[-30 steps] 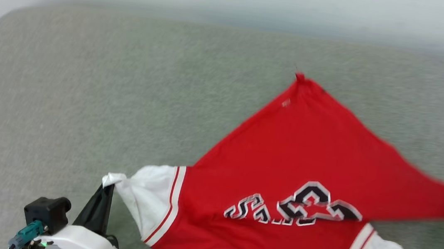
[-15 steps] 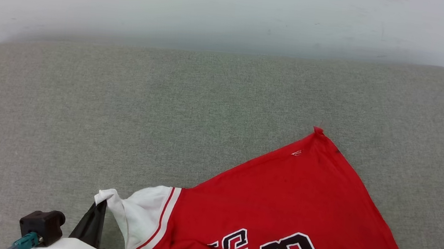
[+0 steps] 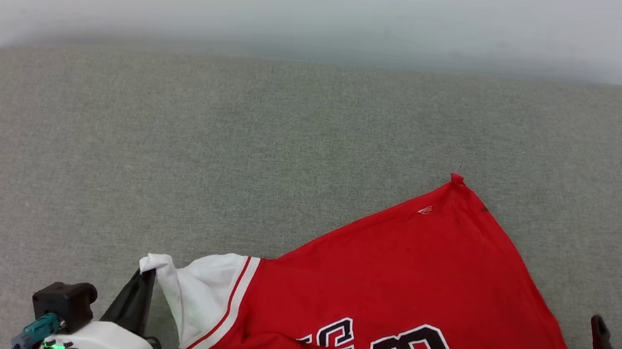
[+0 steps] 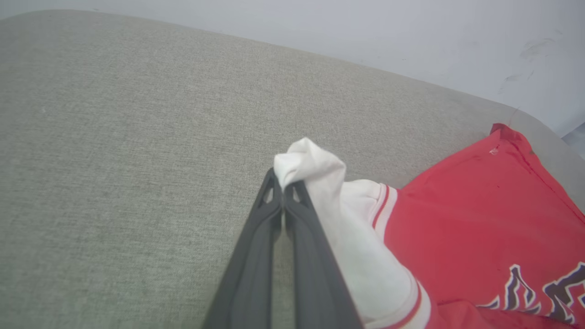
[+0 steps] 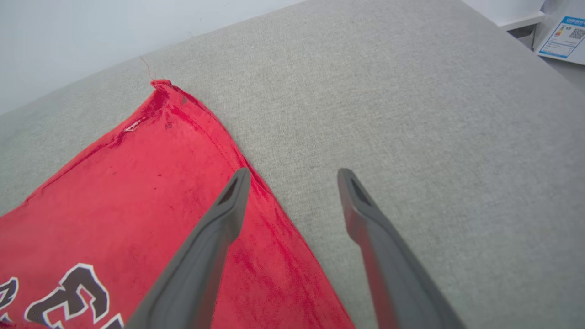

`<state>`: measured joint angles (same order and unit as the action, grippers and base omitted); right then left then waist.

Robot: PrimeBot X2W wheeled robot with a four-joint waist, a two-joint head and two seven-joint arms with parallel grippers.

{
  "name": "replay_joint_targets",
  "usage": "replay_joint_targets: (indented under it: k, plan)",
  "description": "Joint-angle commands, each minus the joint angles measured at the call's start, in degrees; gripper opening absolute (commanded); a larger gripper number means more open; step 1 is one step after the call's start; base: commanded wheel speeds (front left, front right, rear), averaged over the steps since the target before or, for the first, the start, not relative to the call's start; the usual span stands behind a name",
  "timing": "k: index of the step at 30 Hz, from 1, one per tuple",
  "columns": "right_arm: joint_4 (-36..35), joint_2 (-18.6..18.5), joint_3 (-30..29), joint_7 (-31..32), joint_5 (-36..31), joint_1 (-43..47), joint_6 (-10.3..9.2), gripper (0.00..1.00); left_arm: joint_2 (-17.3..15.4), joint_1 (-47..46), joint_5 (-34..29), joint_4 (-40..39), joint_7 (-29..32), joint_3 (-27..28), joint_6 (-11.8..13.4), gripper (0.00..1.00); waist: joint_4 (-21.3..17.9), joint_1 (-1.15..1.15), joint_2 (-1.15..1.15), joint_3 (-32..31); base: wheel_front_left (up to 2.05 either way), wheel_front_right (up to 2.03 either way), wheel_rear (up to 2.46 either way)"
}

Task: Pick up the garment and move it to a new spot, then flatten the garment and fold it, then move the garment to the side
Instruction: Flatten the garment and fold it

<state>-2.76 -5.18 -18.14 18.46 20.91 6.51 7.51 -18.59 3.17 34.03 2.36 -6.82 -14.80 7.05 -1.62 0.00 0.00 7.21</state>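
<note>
The left gripper (image 3: 146, 277) has its fingers pressed together, clamped on the bunched tip of the white sleeve (image 3: 201, 288) at the garment's left end. In the left wrist view (image 4: 283, 183) a knot of white cloth pokes out past the fingertips.

The right gripper (image 3: 621, 333) has its fingers spread apart and grips nothing. It sits just off the garment's right edge. In the right wrist view (image 5: 294, 176) one finger lies over the red hem and the other over bare upholstery. Contact cannot be confirmed.

The garment (image 3: 411, 274) lies spread on a grey-green cushion (image 3: 232, 148), red body flat, one pointed corner farthest from the grippers. Its black, white-outlined lettering sits at the near edge, partly cut off.

A pale wall (image 3: 307, 4) stands beyond that far corner. A blue-and-white label (image 5: 563, 35) shows to the garment's right, past the cushion's edge.
</note>
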Motion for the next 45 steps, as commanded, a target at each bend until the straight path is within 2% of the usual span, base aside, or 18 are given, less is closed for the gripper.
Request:
replay_joint_targets:
  k: [1, 4, 9, 12, 18, 23, 29, 33, 36, 37, 38, 39, 40, 45]
  plan:
    - [0.90, -0.61, 1.01, -2.38, -0.30, -1.54, -0.04, 1.00, -0.02, -1.06, -0.32, -0.24, -0.34, -0.34, -0.07, 0.00, 0.52, 0.00, 0.00, 0.80, 0.00, 0.00, 0.00]
    - [3.05, -1.81, 2.84, -5.84, 0.23, -5.29, -0.04, 1.00, 0.38, -2.39, -0.69, -0.54, -0.60, -0.79, -0.26, 0.00, 1.33, 0.00, 0.00, 2.15, 0.00, 0.00, 0.00]
    - [7.16, -4.63, 5.90, -6.52, 0.69, -13.18, -0.03, 1.00, 1.11, -5.13, -1.59, -1.81, -1.06, -1.96, -0.53, 0.00, 2.96, 0.00, 0.00, 5.51, 0.00, 0.00, 0.00]
    - [10.30, -8.11, 9.04, -2.38, 1.53, -19.13, -0.03, 1.00, 1.64, -6.74, -2.01, -2.40, -1.35, -2.65, -0.89, 0.00, 3.96, 0.00, 0.00, 7.44, 0.00, 0.00, 0.00]
    - [15.38, -15.65, 17.12, 13.19, 4.24, -30.35, -0.03, 1.00, 2.36, -9.61, -2.79, -3.35, -1.73, -4.33, -1.80, 0.00, 6.57, 0.00, 0.00, 10.57, 0.00, 0.00, 0.00]
    - [16.97, -19.90, 23.00, 24.54, 6.48, -36.74, -0.03, 1.00, 3.55, -12.53, -3.22, -3.75, -2.26, -5.55, -2.51, 0.00, 9.17, 0.00, 0.00, 13.40, 0.00, 0.00, 0.00]
    - [19.27, -22.52, 30.33, 28.19, 8.04, -42.53, -0.04, 1.00, 4.33, -14.96, -3.32, -2.97, -3.17, -6.08, -3.28, 0.00, 10.59, 0.00, 0.00, 16.70, 0.00, 0.00, 0.00]
    - [23.01, -22.73, 33.30, 30.31, 9.57, -43.43, -0.04, 1.00, 4.57, -15.57, -3.04, -2.32, -3.63, -6.27, -3.59, 0.00, 10.91, 0.00, 0.00, 17.80, 0.00, 0.00, 0.00]
    - [27.80, -22.81, 35.53, 34.74, 11.36, -42.57, -0.04, 1.00, 4.83, -15.95, -2.76, -1.43, -4.06, -6.34, -3.86, 0.00, 11.24, 0.00, 0.00, 18.33, 0.00, 0.00, 0.00]
    - [28.63, -22.64, 35.59, 35.71, 11.78, -42.44, -0.04, 0.60, 4.85, -16.03, -2.66, -1.26, -4.19, -6.31, -3.92, 0.00, 11.23, 0.00, 0.00, 18.34, 0.00, 0.00, 0.00]
    - [29.02, -22.60, 35.86, 36.13, 11.97, -42.49, -0.04, 0.14, 4.88, -16.10, -2.61, -1.13, -4.25, -6.33, -3.92, 0.00, 11.22, 0.00, 0.00, 18.30, 0.00, 0.00, 0.00]
    - [29.02, -22.60, 35.86, 36.13, 11.97, -42.49, -0.04, 0.14, 4.88, -16.10, -2.61, -1.13, -4.25, -6.33, -3.92, 0.00, 11.22, 0.00, 0.00, 18.30, 0.00, 0.00, 0.00]
    - [29.37, -22.60, 36.01, 36.47, 12.23, -42.77, -0.04, 0.00, 4.87, -16.17, -2.59, -0.91, -4.34, -6.29, -3.98, 0.00, 11.21, 0.00, 0.00, 18.18, 0.00, 0.00, 0.00]
    - [29.10, -22.67, 35.75, 34.64, 12.26, -44.80, -0.04, 0.00, 4.12, -16.59, -2.23, 0.05, -4.51, -5.84, -4.17, 0.00, 10.78, 0.00, 0.00, 16.20, 0.00, 0.00, 0.00]
